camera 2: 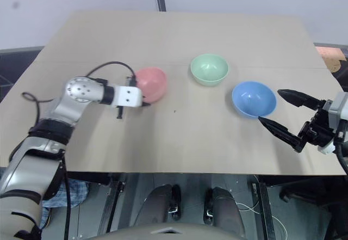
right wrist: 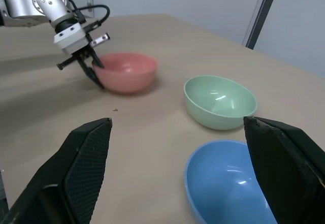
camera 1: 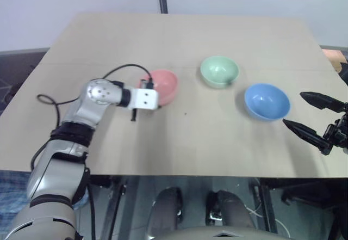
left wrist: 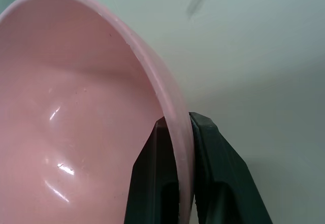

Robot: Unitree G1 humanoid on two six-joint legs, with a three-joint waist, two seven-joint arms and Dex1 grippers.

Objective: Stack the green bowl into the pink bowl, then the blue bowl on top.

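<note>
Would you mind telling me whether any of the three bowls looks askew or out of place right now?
No, the pink bowl is about upright, its rim pinched by the left gripper. The green bowl and blue bowl sit upright and apart on the table. Nothing is spilled or damaged.

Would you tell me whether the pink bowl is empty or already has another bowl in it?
Empty. The pink bowl shows a bare inside; the green bowl and blue bowl sit apart on the table.
</note>
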